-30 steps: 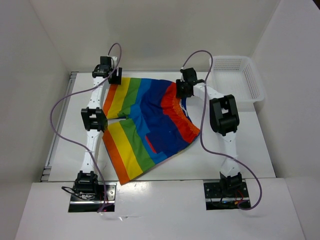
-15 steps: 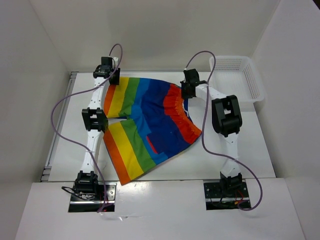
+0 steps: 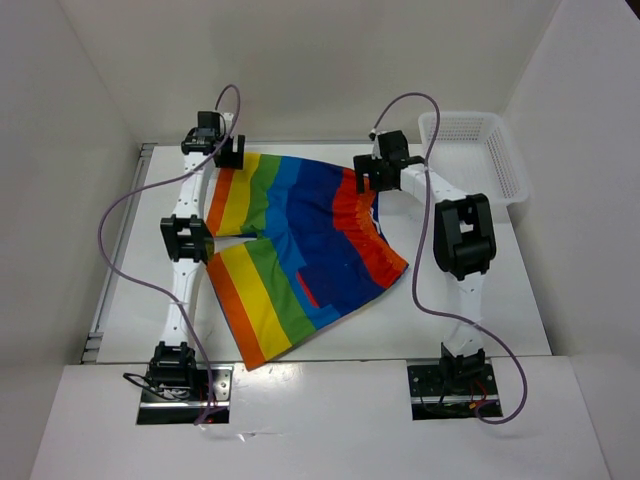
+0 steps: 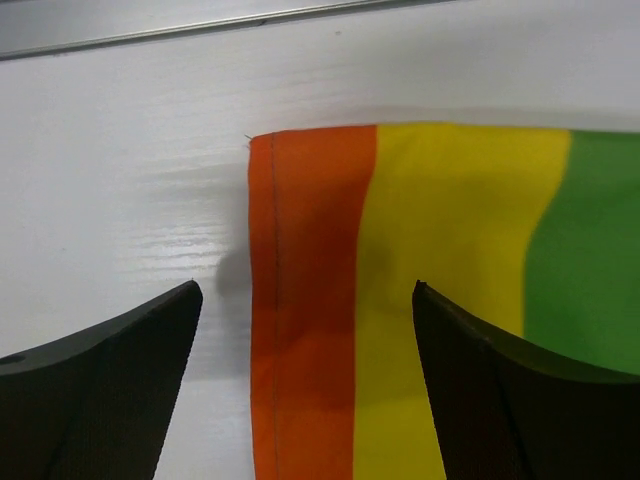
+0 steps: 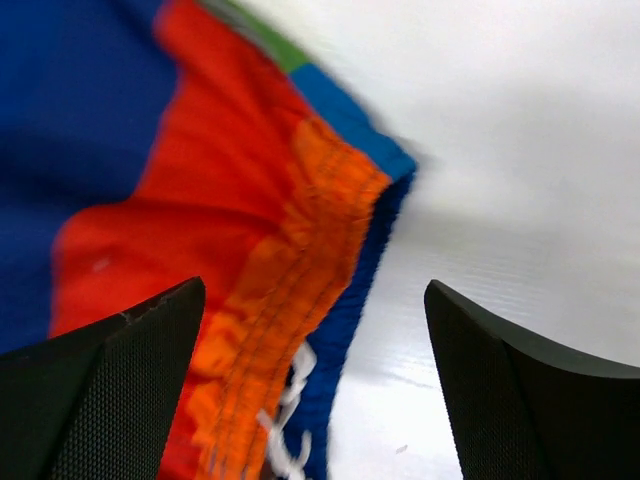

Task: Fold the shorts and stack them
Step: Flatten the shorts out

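The rainbow-striped shorts (image 3: 300, 245) lie spread flat on the white table, legs to the left and the gathered orange-red waistband (image 3: 365, 230) to the right. My left gripper (image 3: 226, 152) hovers open over the far leg's hem corner; in the left wrist view the orange and yellow stripes (image 4: 400, 230) lie flat below the left gripper (image 4: 306, 290), touching neither finger. My right gripper (image 3: 366, 175) stands open over the waistband's far corner. Under the right gripper (image 5: 315, 285) the waistband (image 5: 300, 250) and a white drawstring (image 5: 290, 410) lie loose.
A white mesh basket (image 3: 508, 165) stands at the table's back right corner, just beyond the right arm. White walls enclose the table on three sides. A metal rail (image 3: 118, 250) runs along the table's left edge.
Both grippers have opened and let go of the shorts. The right gripper has drawn slightly back and to the right, and the waistband side has settled a little to the right.
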Motion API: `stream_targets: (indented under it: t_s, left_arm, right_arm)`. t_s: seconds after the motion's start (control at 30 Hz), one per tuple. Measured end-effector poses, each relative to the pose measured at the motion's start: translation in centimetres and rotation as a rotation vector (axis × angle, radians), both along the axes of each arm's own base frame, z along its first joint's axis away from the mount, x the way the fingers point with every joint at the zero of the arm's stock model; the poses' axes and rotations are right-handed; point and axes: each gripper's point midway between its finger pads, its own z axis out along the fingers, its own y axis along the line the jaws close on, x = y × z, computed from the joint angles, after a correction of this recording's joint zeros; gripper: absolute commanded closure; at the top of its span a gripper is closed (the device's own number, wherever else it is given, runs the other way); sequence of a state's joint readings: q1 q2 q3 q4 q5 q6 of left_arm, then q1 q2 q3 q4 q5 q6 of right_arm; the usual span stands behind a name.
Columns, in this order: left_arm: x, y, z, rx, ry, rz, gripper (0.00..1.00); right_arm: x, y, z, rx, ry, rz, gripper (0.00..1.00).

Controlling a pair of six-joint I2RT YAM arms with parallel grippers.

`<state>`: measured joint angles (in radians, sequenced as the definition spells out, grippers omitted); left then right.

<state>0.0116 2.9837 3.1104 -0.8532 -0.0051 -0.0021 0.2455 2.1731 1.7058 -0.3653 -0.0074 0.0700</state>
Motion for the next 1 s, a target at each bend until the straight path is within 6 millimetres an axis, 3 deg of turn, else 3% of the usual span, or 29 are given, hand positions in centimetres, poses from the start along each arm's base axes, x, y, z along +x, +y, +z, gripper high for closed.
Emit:
stream_targets:
  t_s: [0.1,0.17,0.23,0.37,0.43,0.47,0.53,0.57,0.7,0.8,0.9,1.0]
  left_arm:
    - [-0.9,-0.8,3.0,-0.029,0.000,-0.032,0.00]
    - [-1.6,-1.4,7.1,-0.049,-0.032,-0.052,0.00]
    - [-3.1,-1.9,13.3,-0.066,-0.088,-0.074,0.00]
    - [-9.2,-3.8,26.1,-0.115,-0.196,-0.150,0.00]
    - [-13.1,-4.7,30.5,-0.122,-0.213,-0.171,0.00]
    - [-15.2,-5.4,31.2,-0.124,-0.194,-0.181,0.00]
    - [-20.1,-7.3,30.9,-0.106,-0.161,-0.207,0.00]
    - [-22.4,-8.7,29.2,-0.089,-0.124,-0.230,0.00]
    - [-33.5,-15.9,18.1,0.009,0.093,-0.447,0.00]
    - [-39.3,-17.1,11.9,0.083,0.230,-0.552,0.00]
    - [-43.6,-16.4,10.1,0.112,0.248,-0.611,0.00]
    - [-48.6,-16.3,11.3,0.057,0.160,-0.730,0.00]
  right_arm:
    - [-0.9,0.7,2.7,0.015,-0.034,0.088,0.05]
    - [-2.0,0.6,4.6,0.002,-0.062,0.142,0.05]
    - [-3.7,0.2,6.4,-0.030,-0.090,0.204,0.05]
    - [-7.5,-1.1,8.4,-0.120,-0.120,0.325,0.05]
    - [-9.2,-1.8,8.5,-0.177,-0.121,0.395,0.06]
    - [-10.0,-2.1,8.4,-0.207,-0.115,0.430,0.06]
    - [-11.5,-2.9,7.7,-0.274,-0.107,0.497,0.06]
    - [-12.4,-3.3,7.2,-0.312,-0.094,0.527,0.06]
    - [-15.6,-4.4,5.7,-0.424,-0.050,0.629,0.07]
    - [-17.1,-4.5,6.0,-0.476,-0.066,0.700,0.13]
    - [-18.2,-4.8,6.3,-0.516,-0.087,0.731,0.17]
    - [-19.3,-5.3,6.0,-0.540,-0.087,0.750,0.17]
